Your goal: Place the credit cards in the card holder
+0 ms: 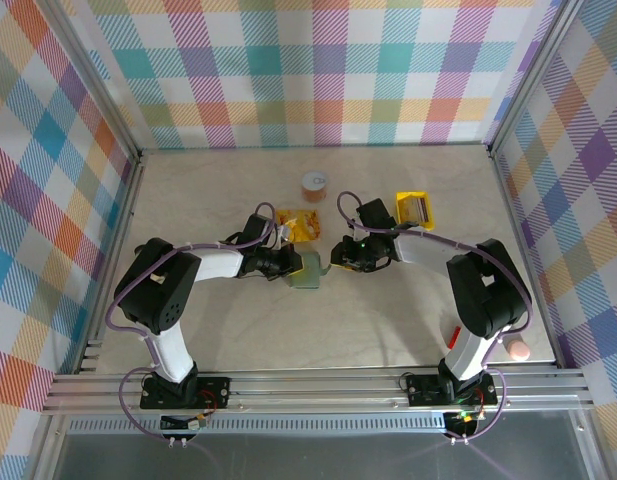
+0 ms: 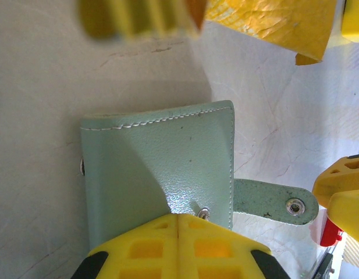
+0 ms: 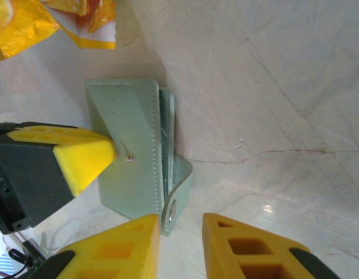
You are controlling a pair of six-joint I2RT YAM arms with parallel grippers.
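your left gripper (image 2: pixel 178 229), fingers pressed together, bears on the wallet (image 2: pixel 162 168) mid-table, and its strap (image 3: pixel 178 192) sticks out toward your nearer right gripper (image 3: pixel 180 225), jaws apart just short of it.

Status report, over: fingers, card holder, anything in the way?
Left fingers shut, pressing on card holder. Right fingers open by its unsnapped strap. Snack packet beside holder, not touching.
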